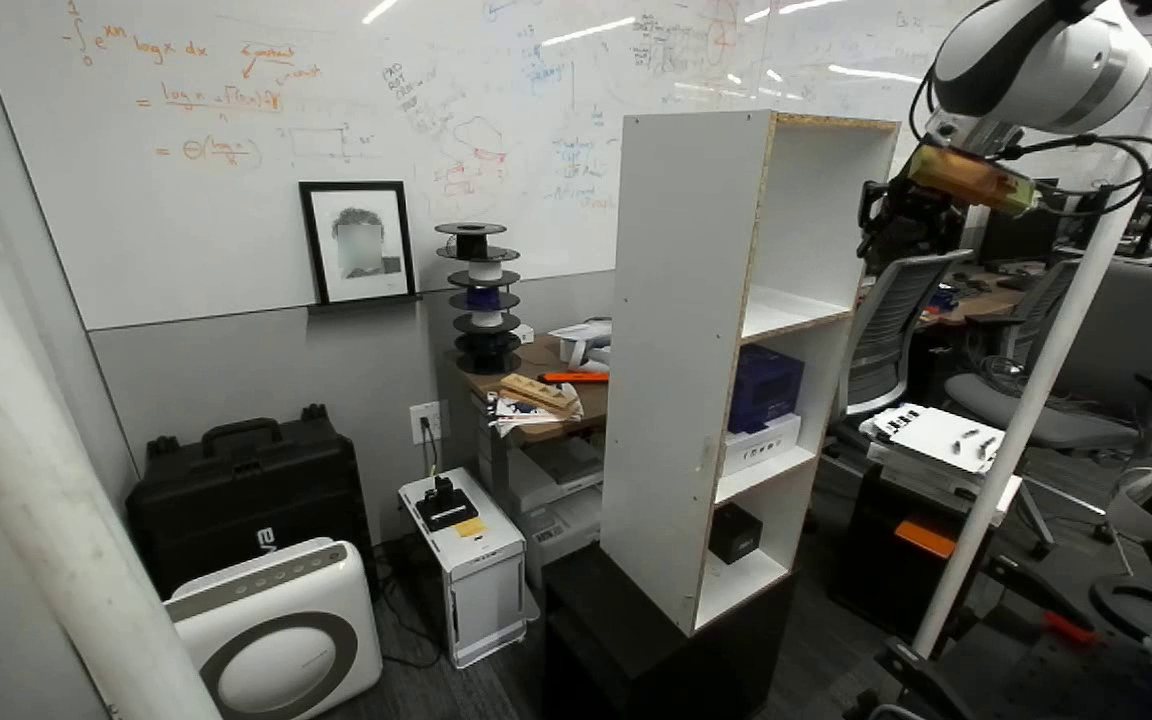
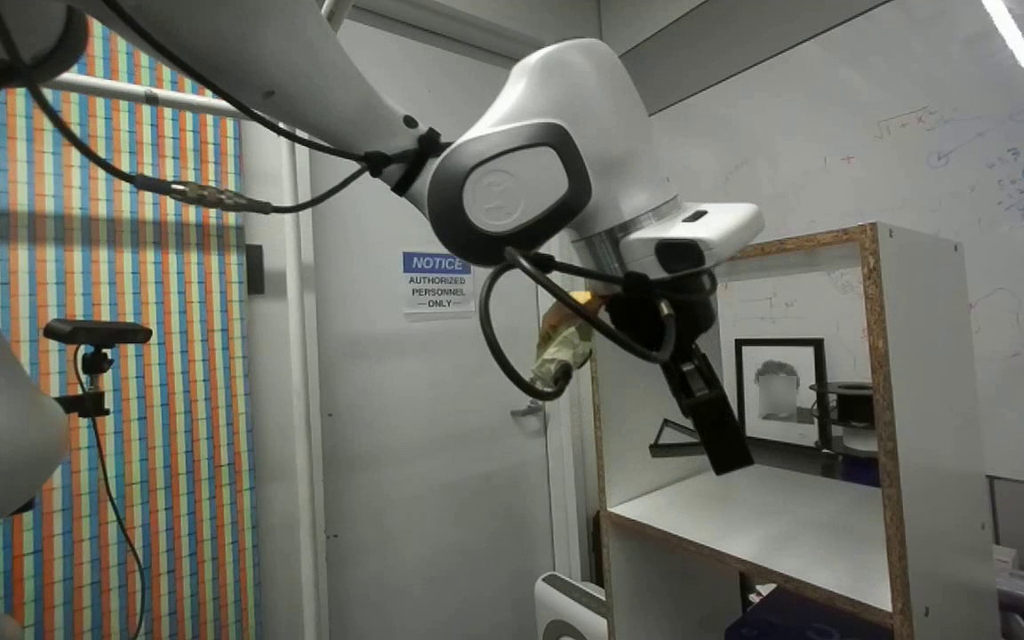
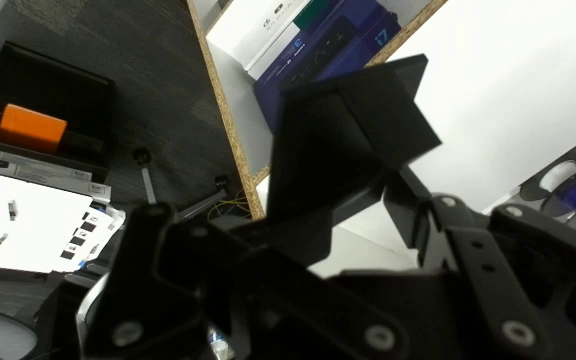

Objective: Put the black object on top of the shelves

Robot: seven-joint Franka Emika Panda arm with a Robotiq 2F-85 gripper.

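The black object, angular with flat faces, is in my gripper. In the wrist view the object (image 3: pixel 338 135) sticks out from between the fingertips (image 3: pixel 360 220), which touch it on both sides. In an exterior view the gripper (image 2: pixel 694 373) points down and the object (image 2: pixel 727 437) hangs tilted from it, before the top compartment. The white shelves (image 1: pixel 681 350) stand on a black base; they also show in an exterior view (image 2: pixel 939 427) and the wrist view (image 3: pixel 498 95). In an exterior view the gripper (image 1: pixel 891 212) is beside the open front, at top-compartment height; the object's outline blends with it.
A blue box (image 1: pixel 766 385) on a white box (image 1: pixel 761 442) fills part of the middle compartment. A small black box (image 1: pixel 736 532) sits in the bottom one. A white pole (image 1: pixel 1026 400) and office chairs (image 1: pixel 901 320) stand near the arm. A whiteboard (image 1: pixel 496 120) is behind.
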